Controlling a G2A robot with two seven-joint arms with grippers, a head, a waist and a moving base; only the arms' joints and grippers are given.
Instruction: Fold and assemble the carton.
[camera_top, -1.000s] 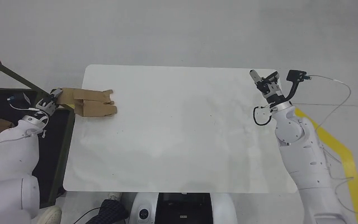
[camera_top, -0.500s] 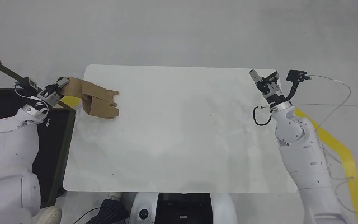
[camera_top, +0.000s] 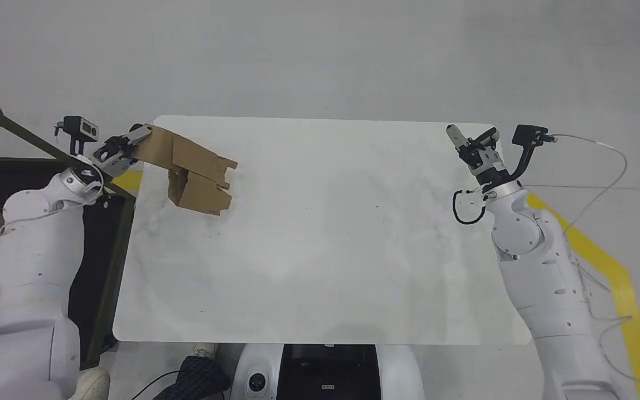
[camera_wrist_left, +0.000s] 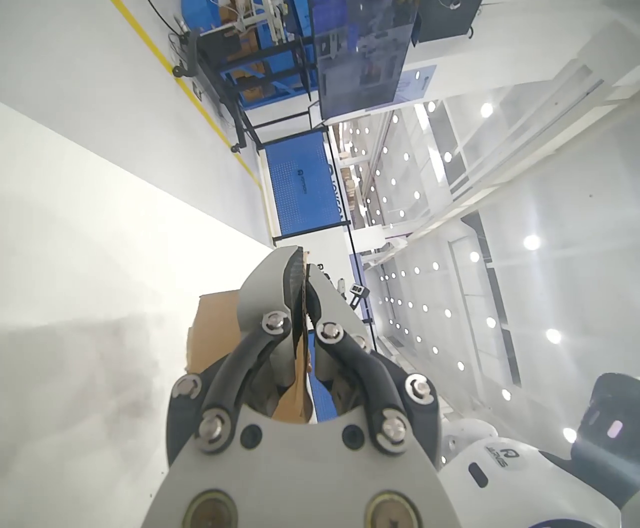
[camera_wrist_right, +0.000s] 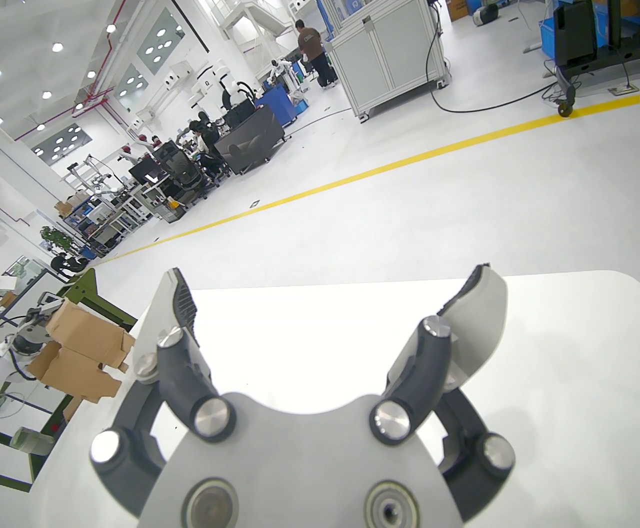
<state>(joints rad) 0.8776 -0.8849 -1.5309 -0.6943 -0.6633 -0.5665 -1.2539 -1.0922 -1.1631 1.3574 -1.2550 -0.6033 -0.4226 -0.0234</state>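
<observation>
One carton moved inward, seemingly lifted, left pincer clamped

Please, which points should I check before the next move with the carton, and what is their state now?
1. Left gripper shut on an edge of the carton: ok.
2. Carton over the table: ok, at its far left corner.
3. Carton resting on the table: cannot tell.
4. Right gripper open, holding nothing: ok.
5. Right gripper close to the carton: not ok, it is at the far right corner.
</observation>
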